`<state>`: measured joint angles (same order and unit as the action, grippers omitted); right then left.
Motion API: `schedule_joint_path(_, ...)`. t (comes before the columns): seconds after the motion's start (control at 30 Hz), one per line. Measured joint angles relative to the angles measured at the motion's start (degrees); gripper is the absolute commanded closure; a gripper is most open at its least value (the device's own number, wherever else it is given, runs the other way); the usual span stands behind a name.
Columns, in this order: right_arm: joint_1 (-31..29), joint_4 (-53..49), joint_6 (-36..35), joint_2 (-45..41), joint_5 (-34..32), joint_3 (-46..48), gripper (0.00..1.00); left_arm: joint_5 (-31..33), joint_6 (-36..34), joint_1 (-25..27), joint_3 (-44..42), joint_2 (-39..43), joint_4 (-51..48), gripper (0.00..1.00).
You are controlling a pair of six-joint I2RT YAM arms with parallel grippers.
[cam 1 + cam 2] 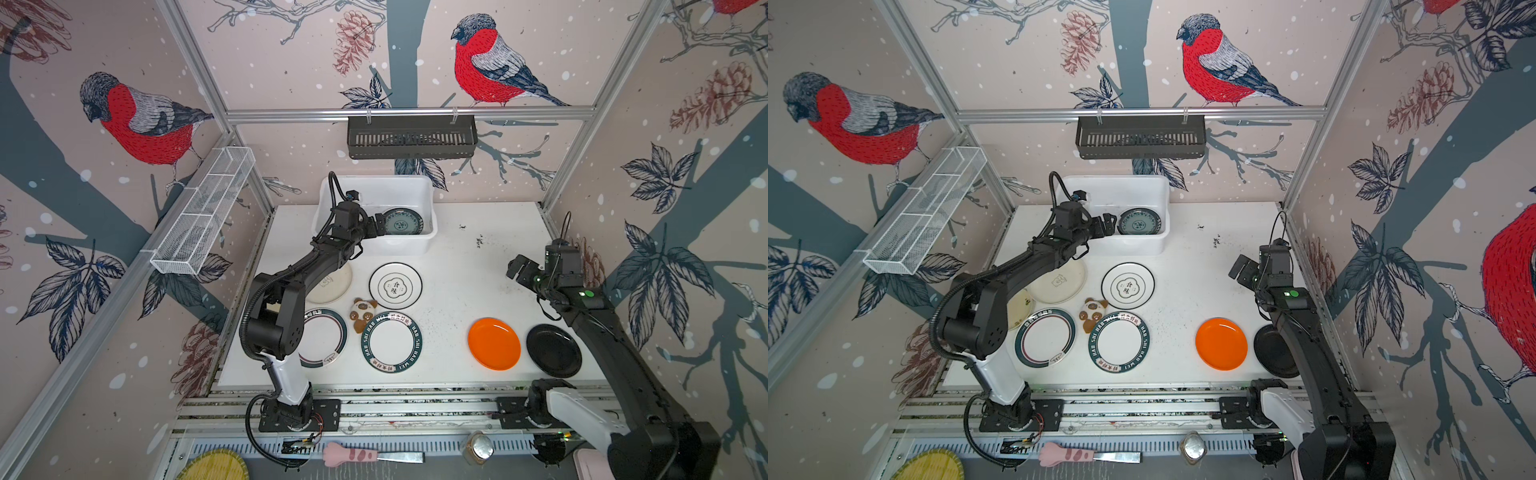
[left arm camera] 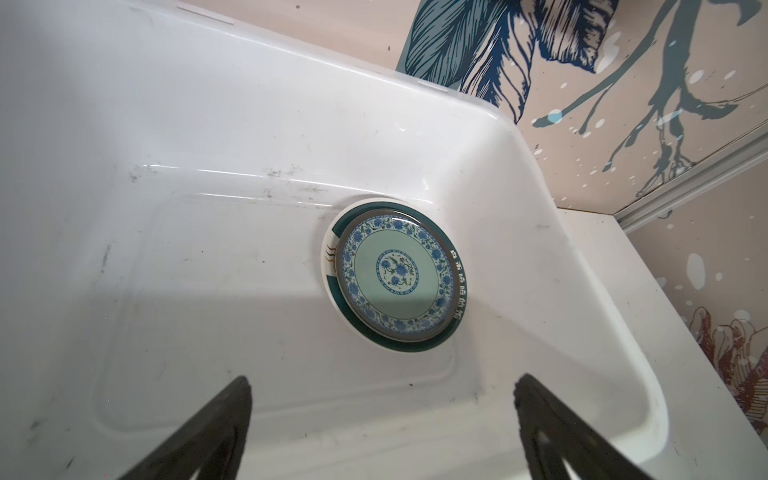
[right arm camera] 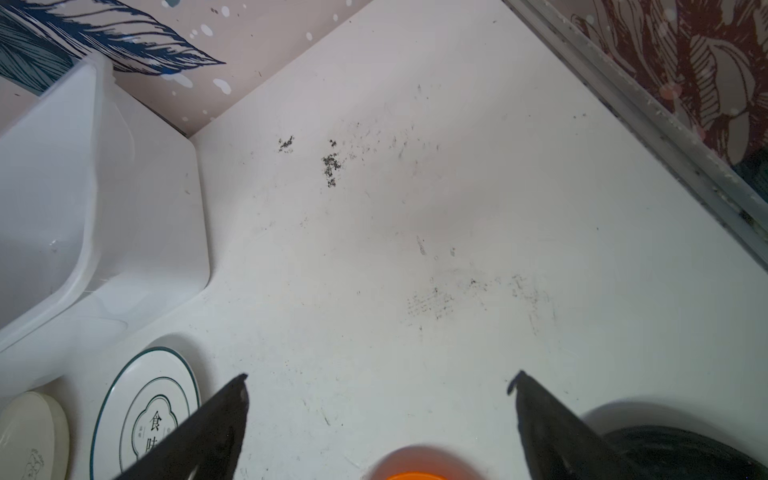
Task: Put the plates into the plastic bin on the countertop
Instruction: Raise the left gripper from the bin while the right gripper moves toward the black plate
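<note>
Two plates point(image 2: 397, 276) lie stacked in the plastic bin point(image 2: 249, 124), seven wait on the countertop point(image 1: 457, 257), and my left gripper point(image 2: 382, 379) and right gripper point(image 3: 379, 377) gape empty.

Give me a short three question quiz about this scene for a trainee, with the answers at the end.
1. True or false: the blue-green patterned plate lies on a green-rimmed plate inside the plastic bin.
2. The left gripper is: A) shut on a plate, B) open above the bin, C) out of view.
3. Fill in: the orange plate lies beside the ____ plate.
Key: 1 true; 2 B; 3 black plate.
</note>
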<state>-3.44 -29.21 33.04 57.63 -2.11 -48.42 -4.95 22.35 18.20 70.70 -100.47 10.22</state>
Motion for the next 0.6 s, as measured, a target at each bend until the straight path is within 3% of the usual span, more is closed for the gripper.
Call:
schedule_joint_path(0.27, 0.09, -5.73, 1.64, 0.44, -0.83, 2.93, 0.01, -1.07, 1.73, 2.91, -15.45, 12.04, 8.39, 0.02)
schedule_joint_path(0.6, 1.07, -9.79, 6.19, -1.86, -3.8, 9.2, 0.01, -2.29, 5.33, 3.63, -27.28, 21.38, 12.15, 0.02)
